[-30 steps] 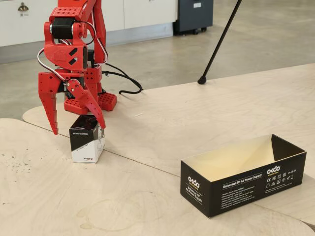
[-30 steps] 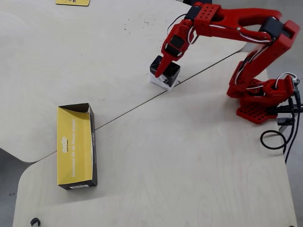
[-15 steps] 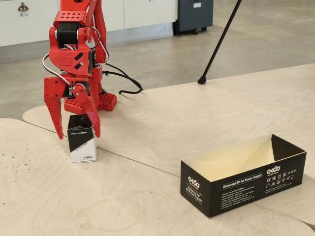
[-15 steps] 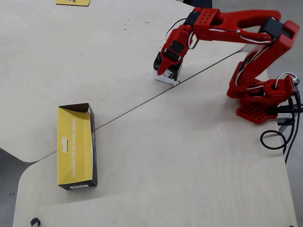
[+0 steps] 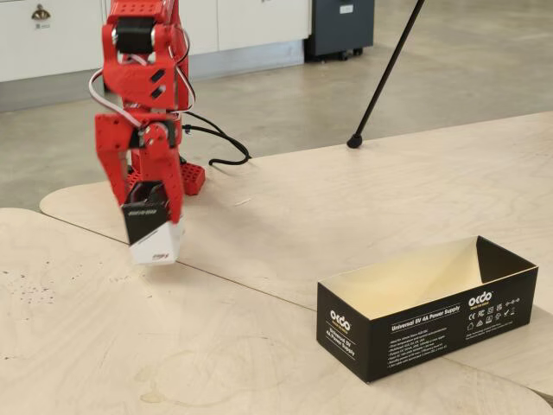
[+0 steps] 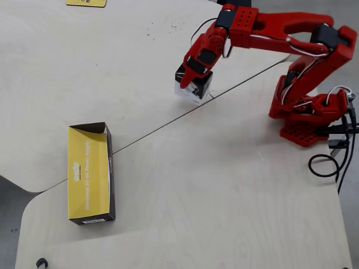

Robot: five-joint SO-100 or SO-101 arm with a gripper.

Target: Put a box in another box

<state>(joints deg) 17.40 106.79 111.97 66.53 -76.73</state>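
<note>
The small box (image 5: 154, 232), black on top and white below, sits between the fingers of my red gripper (image 5: 152, 216) at the left of the fixed view. It is slightly tilted and low over the table; I cannot tell whether it touches. In the overhead view the gripper (image 6: 193, 78) is shut on the same box (image 6: 193, 88) near the top middle. The long black okdo box (image 5: 432, 333) lies open and empty at the lower right of the fixed view. In the overhead view it (image 6: 110, 168) lies at the lower left, well away from the gripper.
The red arm base (image 6: 311, 120) stands at the right table edge with black cables (image 6: 331, 162) beside it. A black tripod leg (image 5: 384, 73) rests on the table top at its back edge. Seams (image 6: 151, 134) run across the wooden table panels. A yellow label (image 6: 85, 3) lies at the top edge.
</note>
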